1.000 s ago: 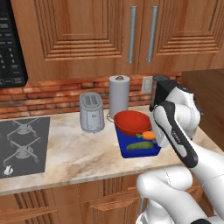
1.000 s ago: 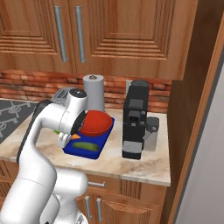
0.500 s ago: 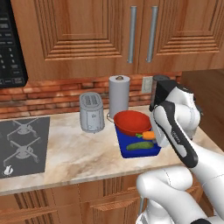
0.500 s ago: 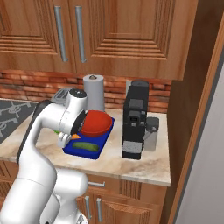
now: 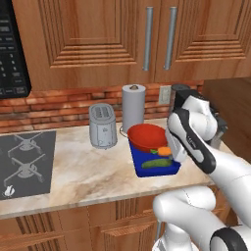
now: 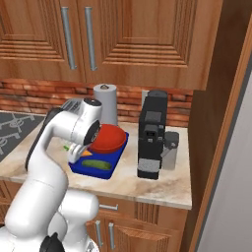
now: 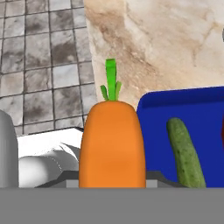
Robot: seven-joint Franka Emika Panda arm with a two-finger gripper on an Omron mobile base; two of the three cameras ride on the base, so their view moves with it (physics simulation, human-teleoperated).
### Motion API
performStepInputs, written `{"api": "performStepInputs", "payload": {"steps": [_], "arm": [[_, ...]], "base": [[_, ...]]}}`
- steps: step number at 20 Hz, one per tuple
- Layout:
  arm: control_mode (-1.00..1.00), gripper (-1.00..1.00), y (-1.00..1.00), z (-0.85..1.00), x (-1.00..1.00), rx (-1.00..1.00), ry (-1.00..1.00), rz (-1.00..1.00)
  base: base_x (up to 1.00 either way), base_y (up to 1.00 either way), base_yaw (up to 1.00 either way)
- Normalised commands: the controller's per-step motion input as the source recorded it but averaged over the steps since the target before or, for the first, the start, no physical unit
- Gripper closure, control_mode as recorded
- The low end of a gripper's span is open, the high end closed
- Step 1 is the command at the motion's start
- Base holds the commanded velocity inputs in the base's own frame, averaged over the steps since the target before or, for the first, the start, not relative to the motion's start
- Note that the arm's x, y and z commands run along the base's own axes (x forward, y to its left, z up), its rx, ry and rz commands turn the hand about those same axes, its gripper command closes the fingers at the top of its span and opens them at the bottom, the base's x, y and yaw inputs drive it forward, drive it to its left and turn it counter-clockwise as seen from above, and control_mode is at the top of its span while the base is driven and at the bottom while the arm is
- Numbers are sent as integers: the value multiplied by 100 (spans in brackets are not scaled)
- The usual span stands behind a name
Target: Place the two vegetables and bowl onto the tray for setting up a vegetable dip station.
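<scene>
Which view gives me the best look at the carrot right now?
The hand view: the carrot sits large and centred, green top clear, beside the cucumber on the blue tray. The left base view gives a small orange patch by the arm, and the right base view an orange sliver.

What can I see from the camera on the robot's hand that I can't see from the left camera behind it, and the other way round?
The hand view alone shows the carrot close up, its whole green top pointing away, against grey floor tiles.

The left base view alone shows the red bowl on the tray, the toaster, the paper towel roll, the stovetop and the cabinets.

Both show the blue tray with the cucumber lying in it, the carrot beside it, and the marble counter.
</scene>
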Motion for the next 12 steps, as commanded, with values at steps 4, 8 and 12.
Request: {"api": "performStepInputs", "payload": {"steps": [4,8,12], "arm": [[-100,100,-2,-13,28,0,10,0],[-100,100,-9,-17,9,0,0,1],[-100,100,-4,-28,0,0,-8,1]], "base": [[0,0,0],[0,0,0],[0,0,0]]}}
